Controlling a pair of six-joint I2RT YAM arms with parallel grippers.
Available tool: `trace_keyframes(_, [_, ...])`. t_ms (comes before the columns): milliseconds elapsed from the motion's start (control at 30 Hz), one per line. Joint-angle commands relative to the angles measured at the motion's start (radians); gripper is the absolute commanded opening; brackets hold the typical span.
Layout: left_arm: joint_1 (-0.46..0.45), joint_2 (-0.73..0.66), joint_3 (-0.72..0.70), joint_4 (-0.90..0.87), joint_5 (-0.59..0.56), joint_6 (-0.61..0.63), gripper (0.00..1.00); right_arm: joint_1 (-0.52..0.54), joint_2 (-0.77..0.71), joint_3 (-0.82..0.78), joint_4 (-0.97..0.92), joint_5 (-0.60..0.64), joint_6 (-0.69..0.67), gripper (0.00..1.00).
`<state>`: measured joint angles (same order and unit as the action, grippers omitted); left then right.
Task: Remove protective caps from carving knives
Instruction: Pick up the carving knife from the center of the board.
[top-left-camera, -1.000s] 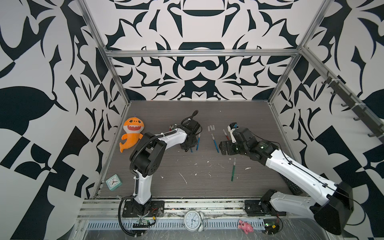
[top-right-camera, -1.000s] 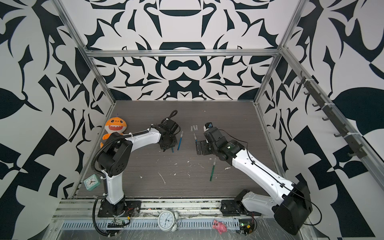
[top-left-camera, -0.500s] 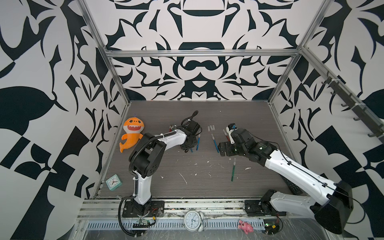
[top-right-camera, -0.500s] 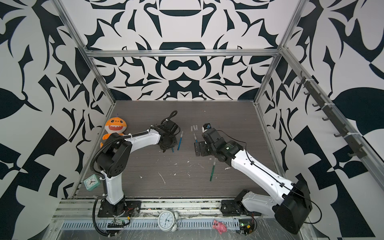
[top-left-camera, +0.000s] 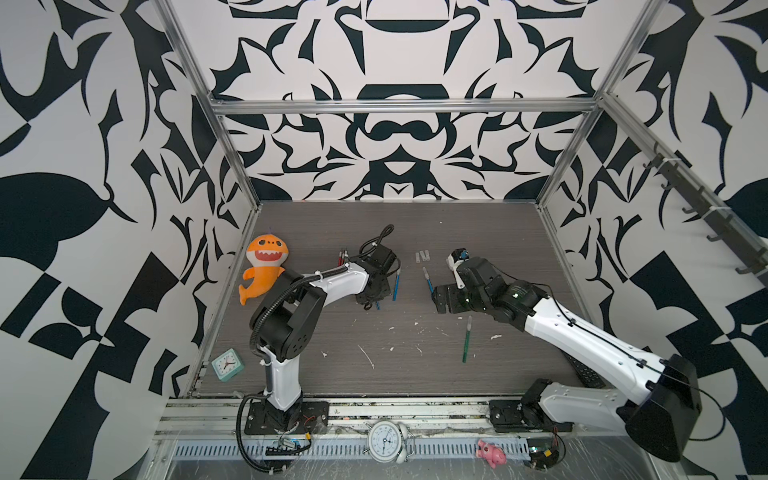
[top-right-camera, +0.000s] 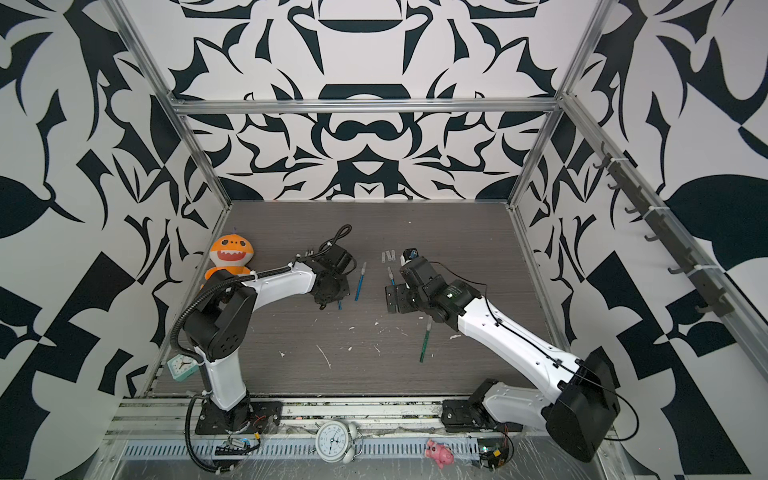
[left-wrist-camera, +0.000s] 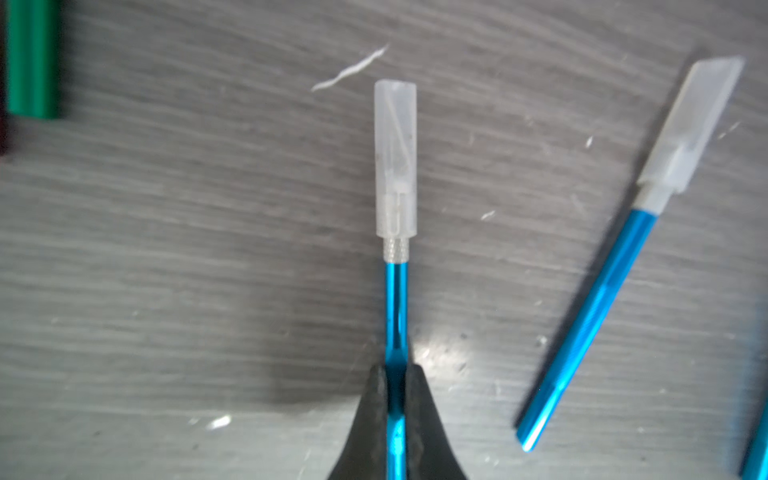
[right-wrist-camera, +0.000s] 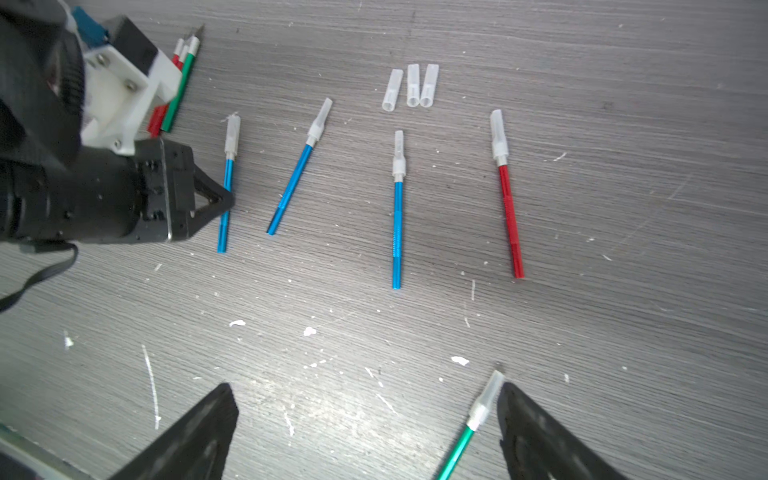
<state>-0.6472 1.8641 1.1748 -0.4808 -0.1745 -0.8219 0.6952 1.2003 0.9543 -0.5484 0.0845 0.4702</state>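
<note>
Left pincer (left-wrist-camera: 395, 370) grips blue knife (left-wrist-camera: 395, 299), cap (left-wrist-camera: 395, 158) on its tip.

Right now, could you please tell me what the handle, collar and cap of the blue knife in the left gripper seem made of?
Blue knife handle: likely anodised metal, glossy with streaked highlights.
Collar: apparently bare metal, silvery, with a knurled crosshatch.
Cap: probably plastic, frosted and translucent; the blade shows faintly through it.

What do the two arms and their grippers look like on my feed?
The left arm and right arm have white links with black joints and bases. The left gripper and right gripper are black, tapering to wedge tips. A black ribbed hose runs along the left arm.
</note>
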Motion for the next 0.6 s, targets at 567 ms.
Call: trace_keyframes(567, [-0.017, -0.276, -0.299, 0.261, 0.217, 0.136, 0.00, -0.078, 0.248, 0.037, 0.347, -0.312, 0.221, 0.91])
